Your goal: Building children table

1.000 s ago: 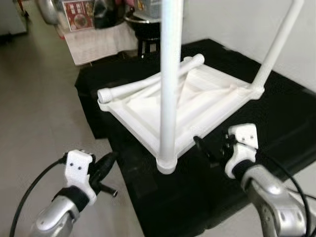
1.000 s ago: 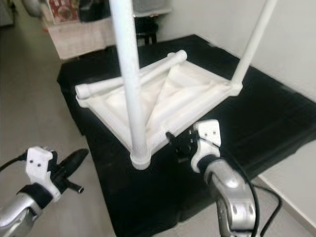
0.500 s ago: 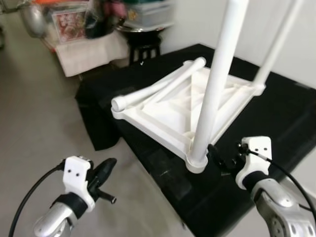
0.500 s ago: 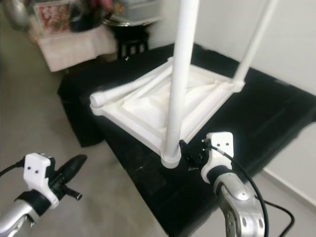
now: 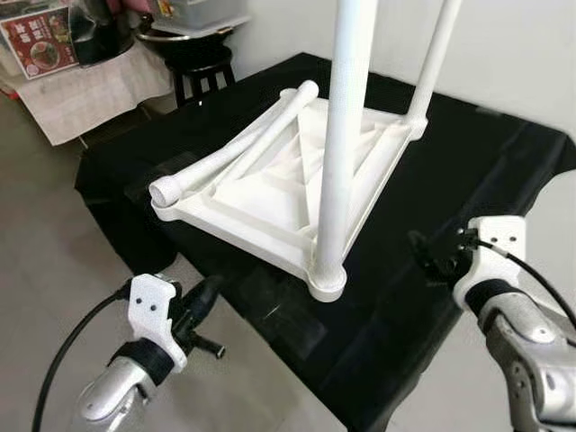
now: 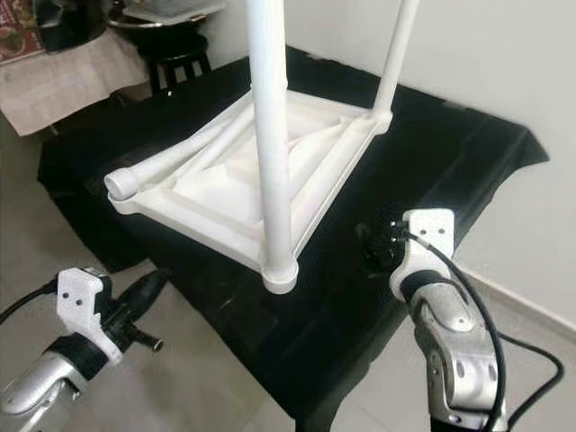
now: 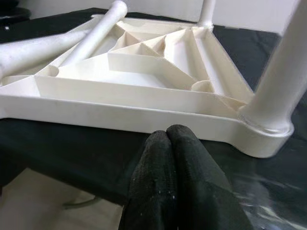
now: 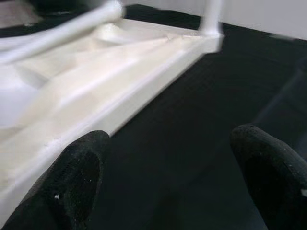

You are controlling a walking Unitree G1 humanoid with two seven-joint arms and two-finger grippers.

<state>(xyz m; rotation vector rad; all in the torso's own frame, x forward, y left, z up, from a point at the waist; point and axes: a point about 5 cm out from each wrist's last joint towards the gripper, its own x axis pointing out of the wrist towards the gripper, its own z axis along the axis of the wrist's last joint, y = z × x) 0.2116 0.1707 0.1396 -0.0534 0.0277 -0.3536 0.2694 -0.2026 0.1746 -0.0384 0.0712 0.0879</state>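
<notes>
Overhead, ribbed white plastic tabletop (image 5: 270, 193), tubular legs (image 5: 345, 135).

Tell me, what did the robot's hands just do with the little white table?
The right gripper backed away from the near corner of the upside-down white plastic table, beside its upright white leg; it is open and empty. The left gripper stayed shut, low beside the black cloth. The table stayed put; the camera shifted.
</notes>
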